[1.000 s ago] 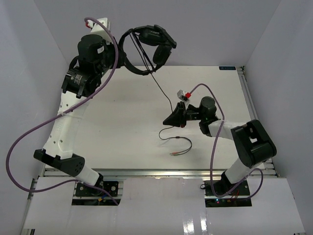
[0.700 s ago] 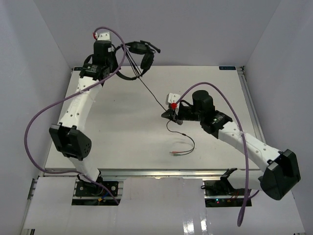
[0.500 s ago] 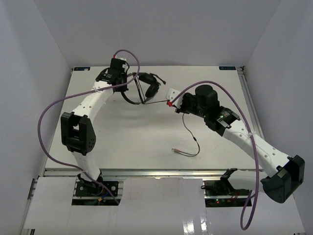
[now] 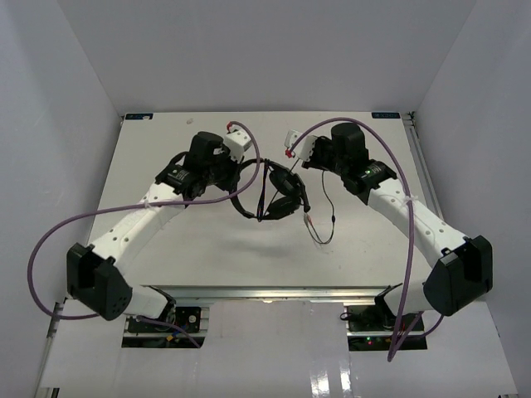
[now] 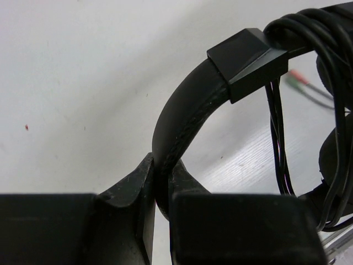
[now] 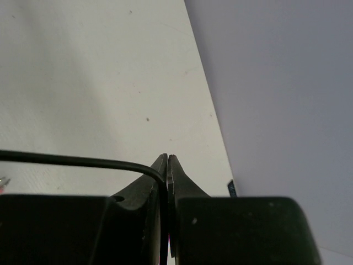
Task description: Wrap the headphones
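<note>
The black headphones (image 4: 280, 196) hang just above the table's middle, with several turns of cord wound round the headband. My left gripper (image 4: 241, 180) is shut on the headband (image 5: 185, 110), which is pinched between its fingers (image 5: 138, 182). The wound cord (image 5: 325, 38) passes beside the black slider block (image 5: 248, 61). My right gripper (image 4: 310, 162) is just right of the earcups and shut on the thin black cord (image 6: 83, 161). The loose cord (image 4: 330, 217) hangs in a loop, and its reddish plugs (image 4: 308, 220) lie near the table; they also show in the left wrist view (image 5: 298, 77).
Purple arm cables (image 4: 91, 217) loop over both arms (image 4: 397, 178). White walls enclose the table on the left, back and right. The back right table edge (image 6: 218, 143) meets the wall close beyond my right fingers.
My left arm brought the headphones down from high at the back left to the table's middle. My right arm moved back and up with the cord, and the loose cord shortened.
</note>
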`<state>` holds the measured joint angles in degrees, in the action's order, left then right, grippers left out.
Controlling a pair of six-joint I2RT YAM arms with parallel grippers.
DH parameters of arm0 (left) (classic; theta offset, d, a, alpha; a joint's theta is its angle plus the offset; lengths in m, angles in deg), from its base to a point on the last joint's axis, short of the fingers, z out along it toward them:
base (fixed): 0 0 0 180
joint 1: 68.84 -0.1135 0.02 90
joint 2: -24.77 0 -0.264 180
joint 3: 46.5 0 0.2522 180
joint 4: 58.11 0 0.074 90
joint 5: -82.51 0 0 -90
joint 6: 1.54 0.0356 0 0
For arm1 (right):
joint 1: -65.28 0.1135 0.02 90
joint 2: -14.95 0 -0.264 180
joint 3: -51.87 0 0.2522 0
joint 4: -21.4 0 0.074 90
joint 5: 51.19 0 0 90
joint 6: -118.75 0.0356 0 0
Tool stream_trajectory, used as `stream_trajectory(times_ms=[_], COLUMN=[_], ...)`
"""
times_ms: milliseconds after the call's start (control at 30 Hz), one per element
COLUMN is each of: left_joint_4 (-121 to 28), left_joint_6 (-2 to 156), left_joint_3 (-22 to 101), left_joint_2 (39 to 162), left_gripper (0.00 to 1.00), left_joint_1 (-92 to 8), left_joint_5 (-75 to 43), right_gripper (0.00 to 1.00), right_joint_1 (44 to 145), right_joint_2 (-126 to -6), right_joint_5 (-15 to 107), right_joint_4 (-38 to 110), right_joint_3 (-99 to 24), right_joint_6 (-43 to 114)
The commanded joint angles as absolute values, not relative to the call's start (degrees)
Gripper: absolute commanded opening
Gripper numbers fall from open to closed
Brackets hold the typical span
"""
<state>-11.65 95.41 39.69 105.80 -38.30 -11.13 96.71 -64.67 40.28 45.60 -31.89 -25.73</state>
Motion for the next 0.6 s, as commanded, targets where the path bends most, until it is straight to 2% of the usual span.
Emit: stream_trajectory(times_ms=[0,167,367,567], left_joint_4=[-15.6,-15.52,-14.82,-14.91], left_joint_6=[98.83,98.59,98.57,98.09], left_joint_3=[36.01,35.55,35.2,36.25], left_joint_2=[98.55,98.86,102.26,103.39], left_gripper=[0.0,0.0,0.0,0.0], left_joint_1=[-38.11,-37.42,-34.68,-33.21], left_joint_5=[-27.07,-33.53,-35.97,-35.51], right_gripper=[0.08,0.08,0.08,0.08], right_joint_1=[90.35,86.99,87.07,87.08], right_joint_2=[-64.86,-66.46,-70.0,-72.76], right_joint_5=[53.19,63.81,66.65,66.93], right_joint_4=[39.52,38.16,37.62,37.45], right_joint_3=[-35.2,-36.99,-42.71,-42.31], right_joint_6=[-17.37,-8.29,-3.7,-2.63])
